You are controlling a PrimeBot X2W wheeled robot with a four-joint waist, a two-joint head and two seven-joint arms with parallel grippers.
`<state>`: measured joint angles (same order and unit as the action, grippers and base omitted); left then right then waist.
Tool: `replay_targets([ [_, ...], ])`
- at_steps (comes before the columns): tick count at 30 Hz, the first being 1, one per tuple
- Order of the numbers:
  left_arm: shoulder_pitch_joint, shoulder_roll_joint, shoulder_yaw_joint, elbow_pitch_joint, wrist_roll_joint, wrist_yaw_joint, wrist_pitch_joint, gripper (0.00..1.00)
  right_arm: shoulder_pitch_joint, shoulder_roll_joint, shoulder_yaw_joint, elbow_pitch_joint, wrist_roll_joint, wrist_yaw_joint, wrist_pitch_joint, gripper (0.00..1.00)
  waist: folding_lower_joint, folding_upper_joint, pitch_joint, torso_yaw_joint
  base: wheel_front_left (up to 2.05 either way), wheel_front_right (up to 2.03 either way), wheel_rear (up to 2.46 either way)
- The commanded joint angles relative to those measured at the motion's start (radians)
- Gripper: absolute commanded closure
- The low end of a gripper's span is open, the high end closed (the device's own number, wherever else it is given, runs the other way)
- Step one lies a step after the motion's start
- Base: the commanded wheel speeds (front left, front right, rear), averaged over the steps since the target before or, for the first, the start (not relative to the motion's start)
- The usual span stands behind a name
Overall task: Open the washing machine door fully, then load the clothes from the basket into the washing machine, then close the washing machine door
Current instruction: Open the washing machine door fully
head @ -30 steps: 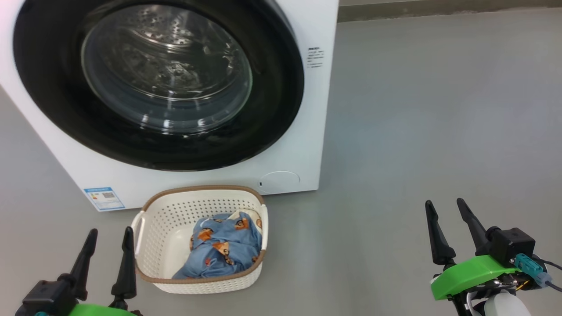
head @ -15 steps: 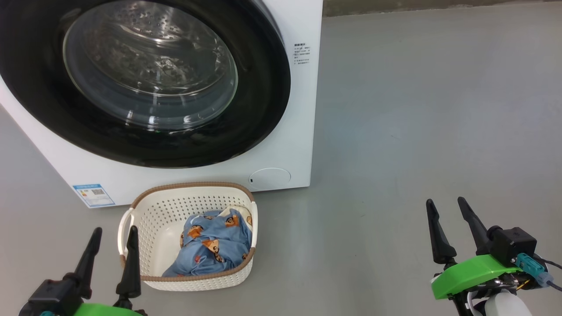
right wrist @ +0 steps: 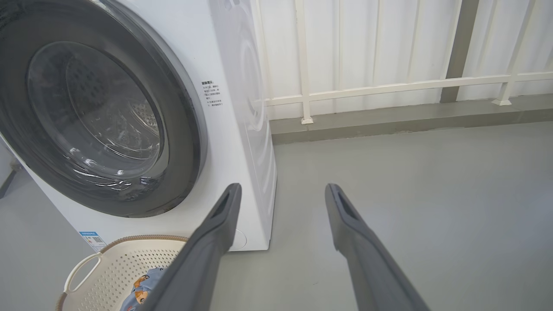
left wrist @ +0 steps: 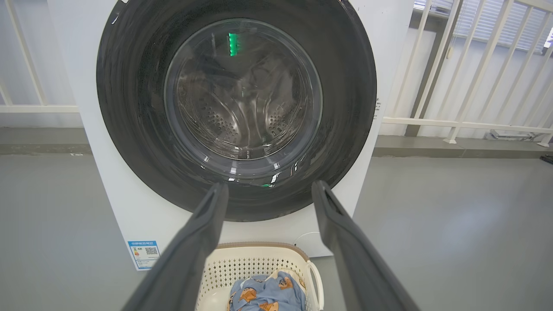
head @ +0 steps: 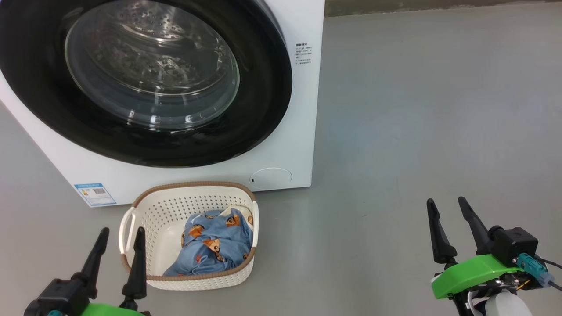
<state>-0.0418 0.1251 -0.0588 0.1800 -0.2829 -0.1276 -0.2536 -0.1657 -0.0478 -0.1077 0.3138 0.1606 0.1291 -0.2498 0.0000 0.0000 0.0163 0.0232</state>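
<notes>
Camera shifts; left end effector (head: 122,229) edges nearer the basket (head: 193,185), right end effector (head: 445,200) idle, both wide, empty. The washing machine door (head: 263,87) is still shut.

Smooth grey floor (head: 417,131), softly lit; a raised grey kerb (right wrist: 389,123) carries a white railing (right wrist: 389,86); pale wall (right wrist: 371,43) behind.

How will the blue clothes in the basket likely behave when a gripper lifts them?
The clothes lie crumpled in folds, so they will probably droop and hang floppy. Likely light, being thin fabric. A trailing edge might snag on the basket rim.
</notes>
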Motion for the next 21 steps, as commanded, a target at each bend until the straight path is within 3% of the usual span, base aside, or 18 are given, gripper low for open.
replay_targets([
  [1,-0.023,0.023,0.035,-0.029,0.016,-0.003,-0.008,0.0,-0.035,-0.002,0.031,-0.022,0.012,0.002,-0.012,0.0,0.0,0.0,0.004,0.0,0.0,0.0,0.0],
  [13,-0.006,0.017,0.023,-0.056,0.03,-0.003,-0.008,0.0,-0.145,-0.021,0.032,-0.029,0.088,0.002,-0.012,0.0,0.0,0.0,0.022,0.012,0.0,0.0,0.0],
  [21,-0.001,0.017,0.011,-0.06,0.029,-0.003,-0.008,0.0,-0.265,-0.028,-0.007,-0.021,0.278,0.002,-0.004,0.0,0.0,0.0,0.044,0.026,0.0,0.0,0.0],
])
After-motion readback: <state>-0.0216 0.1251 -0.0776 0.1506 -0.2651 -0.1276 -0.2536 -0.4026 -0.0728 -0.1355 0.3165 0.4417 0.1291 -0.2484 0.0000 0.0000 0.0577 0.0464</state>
